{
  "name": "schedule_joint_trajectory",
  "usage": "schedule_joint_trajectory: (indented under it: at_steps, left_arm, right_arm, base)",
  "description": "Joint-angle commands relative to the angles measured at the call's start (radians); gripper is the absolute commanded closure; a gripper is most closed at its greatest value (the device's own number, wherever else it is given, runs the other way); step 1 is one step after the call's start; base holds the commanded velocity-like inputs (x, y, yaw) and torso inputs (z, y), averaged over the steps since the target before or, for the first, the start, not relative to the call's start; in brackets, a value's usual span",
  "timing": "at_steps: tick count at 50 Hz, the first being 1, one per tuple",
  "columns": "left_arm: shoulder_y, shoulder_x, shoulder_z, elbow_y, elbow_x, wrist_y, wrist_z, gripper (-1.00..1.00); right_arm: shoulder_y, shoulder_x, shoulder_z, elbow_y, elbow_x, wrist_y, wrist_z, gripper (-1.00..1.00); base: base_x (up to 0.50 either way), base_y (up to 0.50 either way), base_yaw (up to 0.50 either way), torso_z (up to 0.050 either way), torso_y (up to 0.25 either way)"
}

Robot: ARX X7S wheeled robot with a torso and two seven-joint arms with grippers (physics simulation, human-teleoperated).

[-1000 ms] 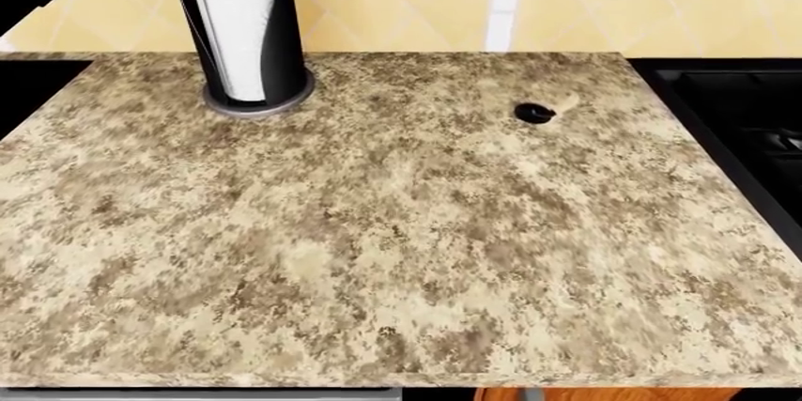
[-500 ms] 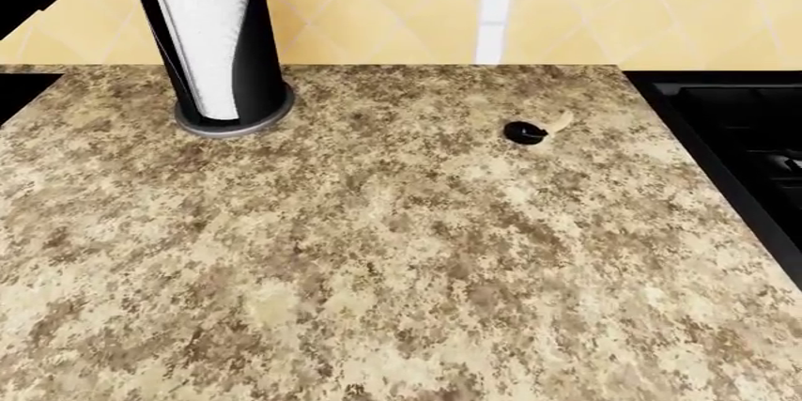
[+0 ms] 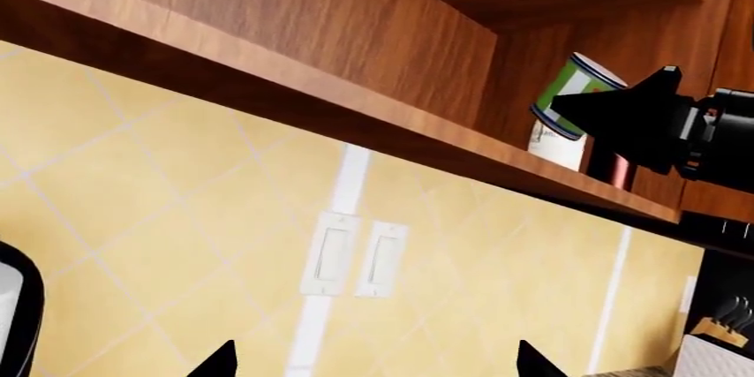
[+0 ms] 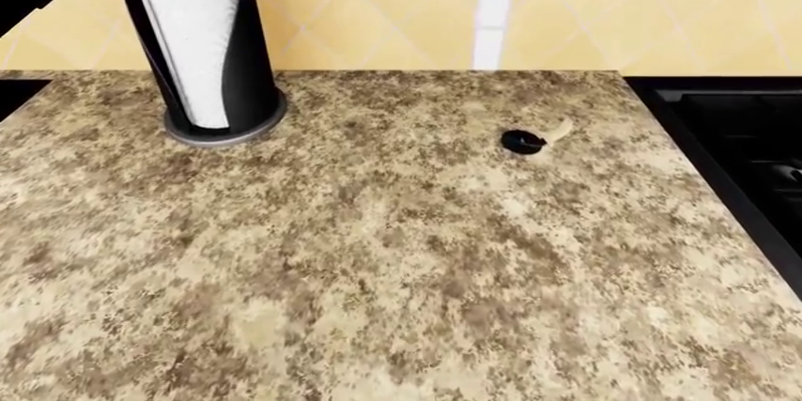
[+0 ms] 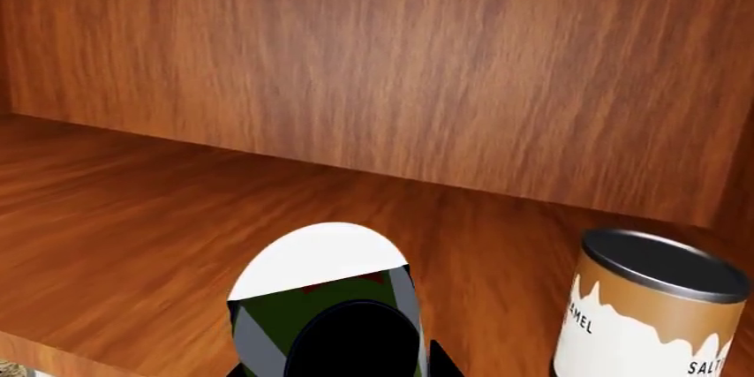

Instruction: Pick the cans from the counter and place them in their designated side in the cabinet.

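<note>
While the right claw (image 5: 353, 342) grips the green can (image 5: 324, 315) tilted over the cabinet shelf (image 5: 141, 192), with the white can (image 5: 648, 315) upright just beside it, the can should be levelled and lowered until its base sits flat, well apart from its neighbour. Only then should the claw release. The left claw (image 3: 371, 361) hangs open and empty near the tiled wall (image 3: 177, 218).
</note>
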Motion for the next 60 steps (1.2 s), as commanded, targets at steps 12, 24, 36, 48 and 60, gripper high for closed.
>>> schedule_joint_trajectory:
  at_steps: [12, 24, 36, 48, 60]
  left_arm:
    - [0.003, -0.004, 0.002, 0.003, 0.000, 0.006, 0.000, -1.00]
    - [0.010, -0.006, 0.003, 0.005, 0.004, 0.009, 0.004, -1.00]
    - [0.013, -0.007, 0.004, 0.007, 0.005, 0.012, 0.004, -1.00]
    - [0.001, -0.007, 0.008, 0.006, 0.000, 0.014, 0.001, -1.00]
    - [0.010, -0.009, 0.007, 0.008, 0.004, 0.017, 0.006, -1.00]
  right_arm:
    - [0.009, 0.001, -0.003, -0.008, 0.001, -0.005, -0.004, 1.00]
    - [0.009, 0.001, -0.003, -0.008, 0.001, -0.005, -0.004, 1.00]
    - [0.009, 0.001, -0.003, -0.008, 0.001, -0.005, -0.004, -1.00]
    - [0.009, 0.001, -0.003, -0.008, 0.001, -0.005, -0.004, -1.00]
    - [0.009, 0.001, -0.003, -0.008, 0.001, -0.005, -0.004, -1.00]
  base:
    - [0.14, 0.00, 0.00, 0.000, 0.001]
    - [0.18, 0.00, 0.00, 0.000, 0.001]
    - [0.00, 0.00, 0.00, 0.000, 0.001]
    - [-0.05, 0.00, 0.00, 0.000, 0.000]
    - [-0.17, 0.00, 0.00, 0.000, 0.000]
